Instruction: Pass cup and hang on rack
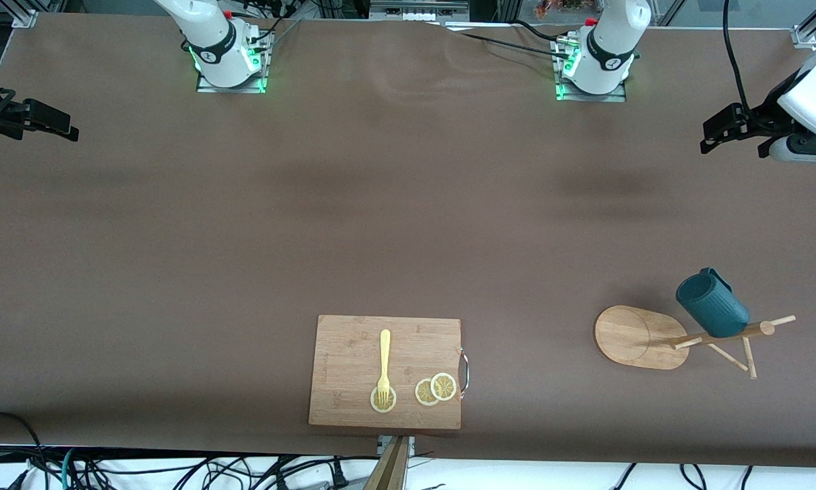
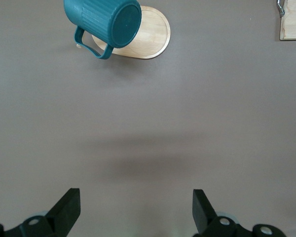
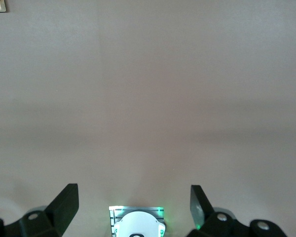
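Front view: the cup [image 1: 712, 303] hangs on the rack [image 1: 642, 337], toward the left arm's end of the tabletop [image 1: 312, 218]. No writing is readable. Left wrist view: left tool [image 2: 136, 212] spread, empty. Right wrist view: right tool [image 3: 134, 210] spread, empty.

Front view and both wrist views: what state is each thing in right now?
cup: hung on the rack, tilted, base outward
rack: standing, bearing the cup on one peg
left claw: open, empty, over bare table
right claw: open, empty, over bare table
cutting board: flat, carrying fork and slices
fork: lying flat, tines on a lemon slice
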Robot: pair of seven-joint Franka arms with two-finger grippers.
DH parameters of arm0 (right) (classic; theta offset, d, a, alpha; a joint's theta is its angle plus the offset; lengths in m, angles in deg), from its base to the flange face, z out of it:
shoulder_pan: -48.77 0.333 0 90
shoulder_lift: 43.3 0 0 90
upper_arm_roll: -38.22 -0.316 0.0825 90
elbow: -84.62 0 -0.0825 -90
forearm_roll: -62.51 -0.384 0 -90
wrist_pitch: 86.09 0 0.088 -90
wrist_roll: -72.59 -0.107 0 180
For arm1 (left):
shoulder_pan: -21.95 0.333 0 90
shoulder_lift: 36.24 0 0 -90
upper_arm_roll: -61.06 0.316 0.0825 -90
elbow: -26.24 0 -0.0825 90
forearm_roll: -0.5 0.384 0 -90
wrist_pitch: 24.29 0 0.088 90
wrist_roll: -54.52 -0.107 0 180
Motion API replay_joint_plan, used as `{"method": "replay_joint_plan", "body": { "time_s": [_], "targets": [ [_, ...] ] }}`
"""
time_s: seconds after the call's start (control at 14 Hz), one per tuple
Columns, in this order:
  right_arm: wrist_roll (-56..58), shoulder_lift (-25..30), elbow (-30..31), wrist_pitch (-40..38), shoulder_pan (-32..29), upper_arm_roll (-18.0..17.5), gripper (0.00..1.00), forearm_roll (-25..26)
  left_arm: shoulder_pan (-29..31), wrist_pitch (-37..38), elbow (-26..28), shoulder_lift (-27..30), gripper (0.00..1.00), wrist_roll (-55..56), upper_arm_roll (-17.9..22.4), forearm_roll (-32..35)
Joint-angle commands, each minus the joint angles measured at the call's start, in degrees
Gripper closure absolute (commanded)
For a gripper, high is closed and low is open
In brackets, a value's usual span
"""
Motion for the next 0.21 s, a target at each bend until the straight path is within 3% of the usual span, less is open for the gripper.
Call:
{"method": "replay_joint_plan", "body": {
  "time_s": [0.0, 0.14],
  "targets": [
    [-0.4, 0.2, -0.7, -0.8, 0.1, 0.1, 0.0, -0.7, -0.4, 1.1, -1.4, -0.1, 0.0, 1.4, 0.0, 0.8],
    [-0.4, 0.2, -0.7, -0.8, 0.1, 0.1, 0.0, -0.7, -0.4, 1.1, -1.4, -0.1, 0.0, 1.8, 0.0, 0.7]
  ]
}}
